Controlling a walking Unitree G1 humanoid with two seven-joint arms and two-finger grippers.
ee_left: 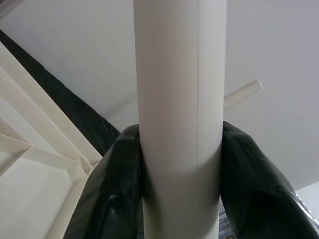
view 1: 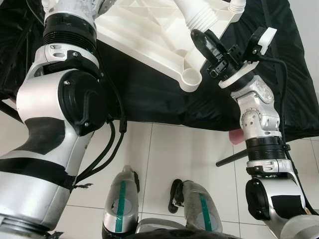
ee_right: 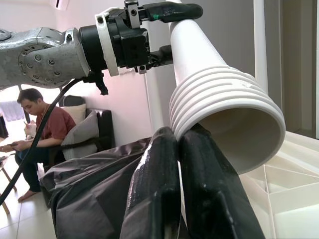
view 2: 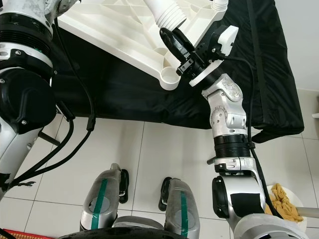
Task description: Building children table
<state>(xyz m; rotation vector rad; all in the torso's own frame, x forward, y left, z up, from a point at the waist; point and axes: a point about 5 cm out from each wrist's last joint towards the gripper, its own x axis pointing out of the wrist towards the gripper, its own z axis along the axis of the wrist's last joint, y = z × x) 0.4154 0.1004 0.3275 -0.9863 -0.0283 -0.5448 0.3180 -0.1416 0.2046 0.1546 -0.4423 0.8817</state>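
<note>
The white plastic table top point(view 1: 149, 35) lies upside down on a black cloth point(view 1: 149, 94), with an open corner socket point(view 1: 191, 77) at its near edge. My left gripper point(ee_left: 180, 144) is shut on a white table leg point(ee_left: 179, 89); in the right wrist view it grips that leg point(ee_right: 199, 55) higher up at the left gripper point(ee_right: 149, 20). The leg's ribbed threaded end point(view 1: 199, 15) hangs over the table top. My right gripper point(ee_right: 178, 142) is shut, its fingertips pressed against the underside of the threaded end point(ee_right: 224, 114). It also shows as the right gripper point(view 2: 174, 40) just above the socket.
Another white leg point(ee_right: 259, 59) stands upright at the table top's far corner. White tiled floor point(view 1: 164, 154) and my feet point(view 1: 174, 196) lie below. A white bucket with a yellow cloth in it sits at lower right. A person point(ee_right: 40, 129) sits on a dark sofa beyond.
</note>
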